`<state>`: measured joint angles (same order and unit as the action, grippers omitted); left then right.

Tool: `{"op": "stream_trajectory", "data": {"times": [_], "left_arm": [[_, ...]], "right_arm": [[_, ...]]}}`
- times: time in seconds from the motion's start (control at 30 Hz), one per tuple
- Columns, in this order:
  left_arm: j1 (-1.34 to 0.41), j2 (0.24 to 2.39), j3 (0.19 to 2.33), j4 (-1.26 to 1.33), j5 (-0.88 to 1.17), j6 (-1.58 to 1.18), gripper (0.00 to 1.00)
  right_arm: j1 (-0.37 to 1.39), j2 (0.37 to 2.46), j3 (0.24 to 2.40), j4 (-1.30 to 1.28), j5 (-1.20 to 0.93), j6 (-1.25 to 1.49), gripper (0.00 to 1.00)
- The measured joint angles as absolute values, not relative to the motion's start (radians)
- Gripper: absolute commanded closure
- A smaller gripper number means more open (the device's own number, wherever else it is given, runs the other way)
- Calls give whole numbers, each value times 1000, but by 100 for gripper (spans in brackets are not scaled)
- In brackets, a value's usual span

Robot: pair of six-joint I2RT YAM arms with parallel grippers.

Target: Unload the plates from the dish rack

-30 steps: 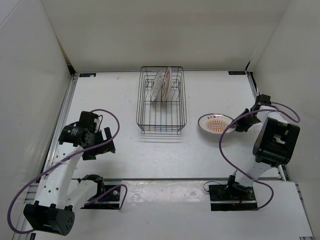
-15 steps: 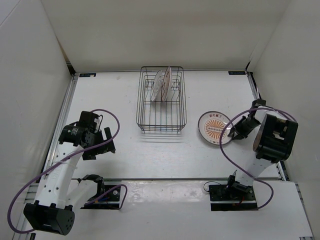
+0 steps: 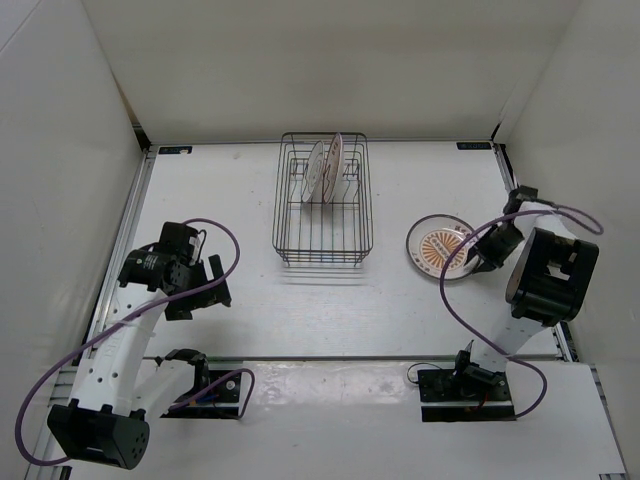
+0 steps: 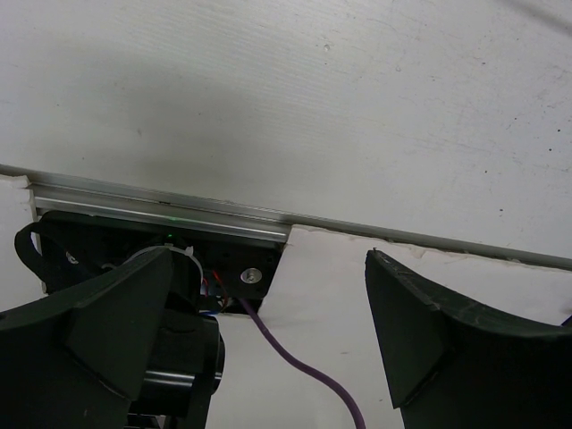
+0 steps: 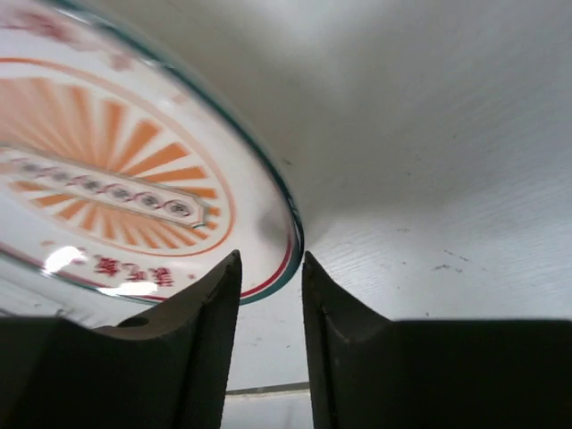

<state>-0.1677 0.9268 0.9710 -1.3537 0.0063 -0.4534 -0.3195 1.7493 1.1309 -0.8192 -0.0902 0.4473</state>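
Progress: one plate (image 3: pixel 438 248) was out, rim at my partly open right claw (image 5: pixel 271 268); two plates (image 3: pixel 325 168) stood in the dish rack (image 3: pixel 320 240); left claw (image 4: pixel 268 264) gaped empty.

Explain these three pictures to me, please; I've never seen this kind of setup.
These are two robot arms bolted to a white table. The overhead picture looks down from behind them; the other two come from cameras on each wrist, so the dark shapes are that arm's own fingers. The left gripper is open, holding nothing, over the table's near edge. The right gripper is partly open at the rim of a plate with an orange sunburst, right of the dish rack. Two more plates stand upright in the rack.
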Motion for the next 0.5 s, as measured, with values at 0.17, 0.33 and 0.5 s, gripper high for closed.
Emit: {"op": "stream_trajectory", "data": {"times": [0.17, 0.33, 0.5], "left_arm": [[-168, 927, 959, -1354, 6, -454, 0], [-168, 928, 957, -1354, 6, -453, 0], [-168, 928, 957, -1354, 6, -453, 0]], "right_arm": [[-320, 1748, 1317, -862, -63, 429, 37], [-313, 1744, 1425, -857, -155, 443, 41], [-235, 1752, 1627, -776, -238, 517, 42]]}}
